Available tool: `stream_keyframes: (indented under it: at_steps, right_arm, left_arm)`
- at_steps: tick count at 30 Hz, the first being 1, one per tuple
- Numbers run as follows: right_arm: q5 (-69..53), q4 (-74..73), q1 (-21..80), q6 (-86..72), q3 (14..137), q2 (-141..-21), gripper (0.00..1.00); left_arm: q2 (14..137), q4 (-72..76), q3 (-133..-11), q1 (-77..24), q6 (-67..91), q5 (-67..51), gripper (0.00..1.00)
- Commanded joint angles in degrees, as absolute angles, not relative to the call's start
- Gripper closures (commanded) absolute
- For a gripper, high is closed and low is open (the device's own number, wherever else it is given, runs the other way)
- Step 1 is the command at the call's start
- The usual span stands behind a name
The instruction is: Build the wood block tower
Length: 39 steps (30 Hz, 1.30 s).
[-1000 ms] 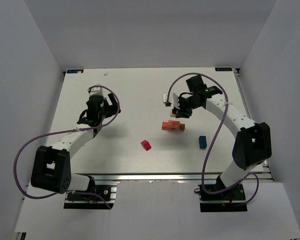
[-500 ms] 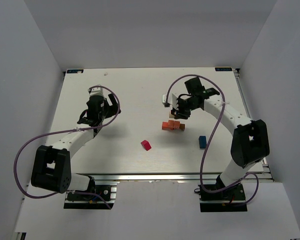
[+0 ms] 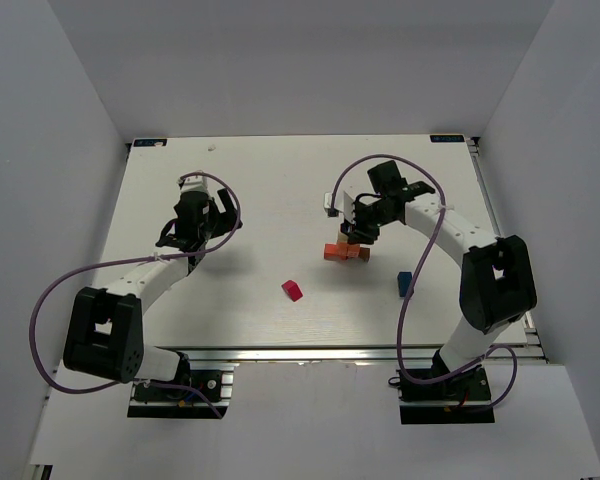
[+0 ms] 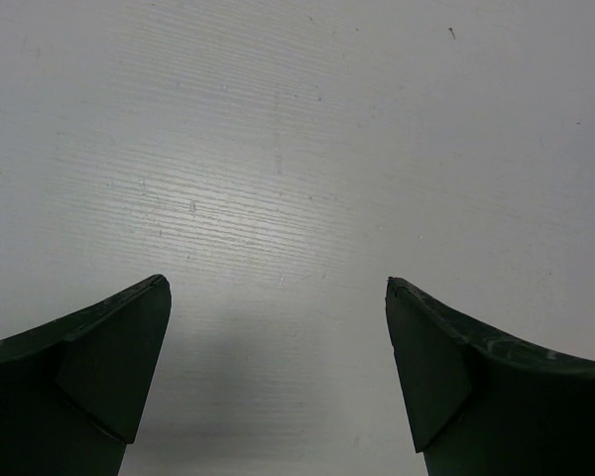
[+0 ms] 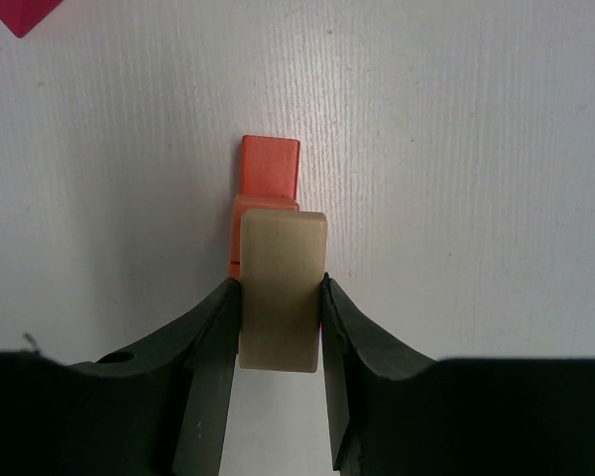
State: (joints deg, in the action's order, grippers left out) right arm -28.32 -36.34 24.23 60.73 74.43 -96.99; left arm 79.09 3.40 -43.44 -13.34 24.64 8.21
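item: wood block tower [image 3: 345, 251], orange-red base, centre-right of top view on bench [image 3: 260, 190]. step: placing. right hand [image 5: 281, 286] clamped on tan block [image 5: 282, 253] over the stack. next: lower squarely, release. left hand [image 4: 278, 297] apart, empty.

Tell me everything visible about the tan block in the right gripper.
The tan block is a short bar, pale cream, matte like painted wood, corners rounded. The right gripper is shut on it, one finger pressing each long side, its broad face toward the wrist camera. It lies directly over the orange-red blocks on the table; whether it touches them cannot be told.
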Motion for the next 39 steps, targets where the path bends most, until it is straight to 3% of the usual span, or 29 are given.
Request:
stream_keyframes:
  at_steps: [1, 39]
  right_arm:
    - [-29.27, -33.67, 24.52, 58.54, 72.52, -96.86, 0.77]
    - [-28.13, -32.17, 25.05, 57.83, 71.72, -98.53, 0.72]
  left_arm:
    - [78.84, 3.43, -44.91, -13.10, 24.34, 8.88, 0.02]
    - [79.54, 3.43, -45.09, -13.10, 24.26, 9.67, 0.02]
